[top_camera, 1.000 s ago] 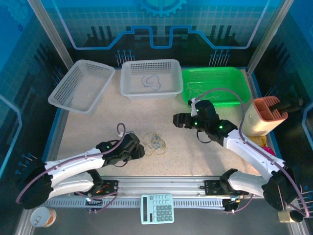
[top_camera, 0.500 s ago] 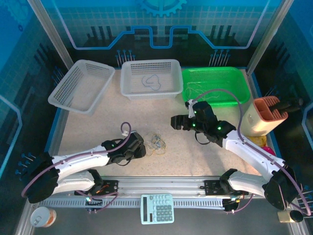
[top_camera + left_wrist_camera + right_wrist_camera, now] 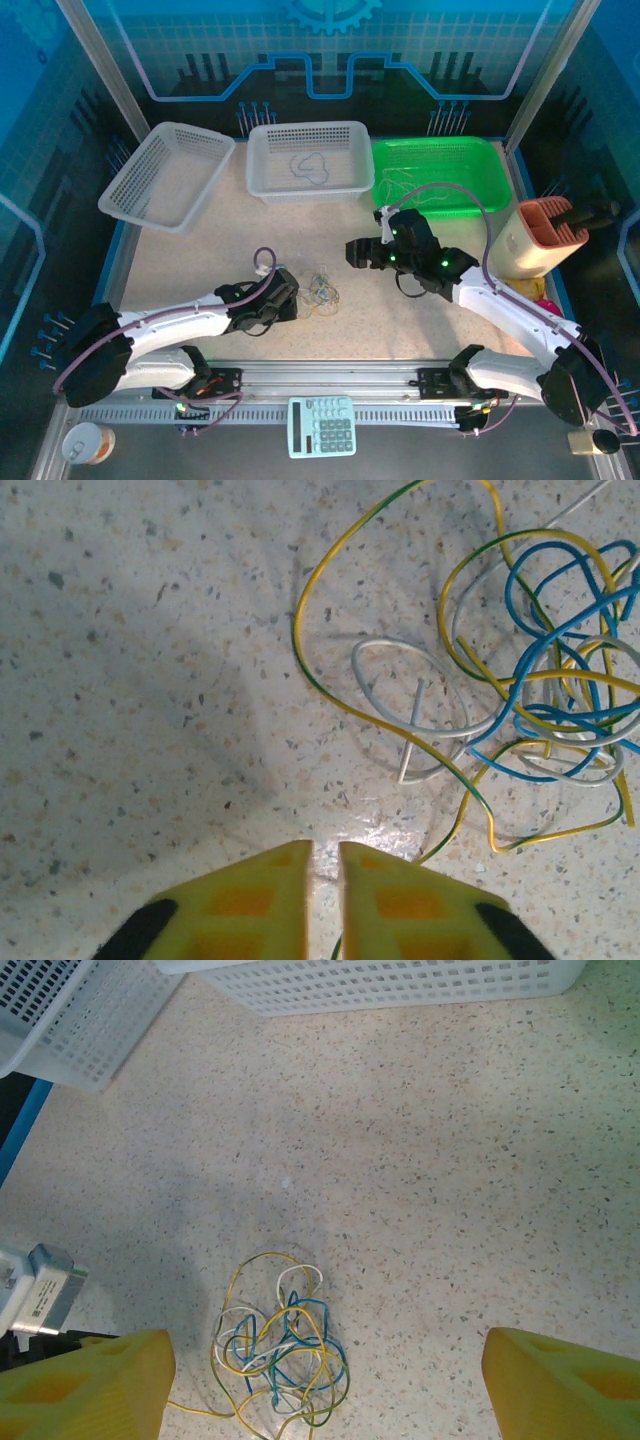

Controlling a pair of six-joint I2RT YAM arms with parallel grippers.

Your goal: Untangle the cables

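The cables (image 3: 320,291) lie in a small tangle of blue, yellow-green and white loops on the speckled table, between the two arms. In the left wrist view the tangle (image 3: 540,680) spreads over the upper right. One yellow-green strand curves down from it and passes into the narrow gap between my left gripper's (image 3: 324,852) yellow fingers. That left gripper (image 3: 291,301) sits just left of the tangle, low on the table. My right gripper (image 3: 358,250) hovers above and right of the tangle (image 3: 285,1365). Its jaws (image 3: 325,1360) are spread wide open with nothing held.
Two white baskets (image 3: 165,175) (image 3: 262,180) and a green bin (image 3: 432,205) line the back; the middle basket holds a blue cable (image 3: 310,167), the bin pale ones. A tan holder (image 3: 540,240) stands at right. A calculator (image 3: 322,425) and a can (image 3: 85,443) lie on the near rail.
My left gripper has slid right, up to the tangle's edge. My right gripper has drifted a little left toward the tangle, still open.
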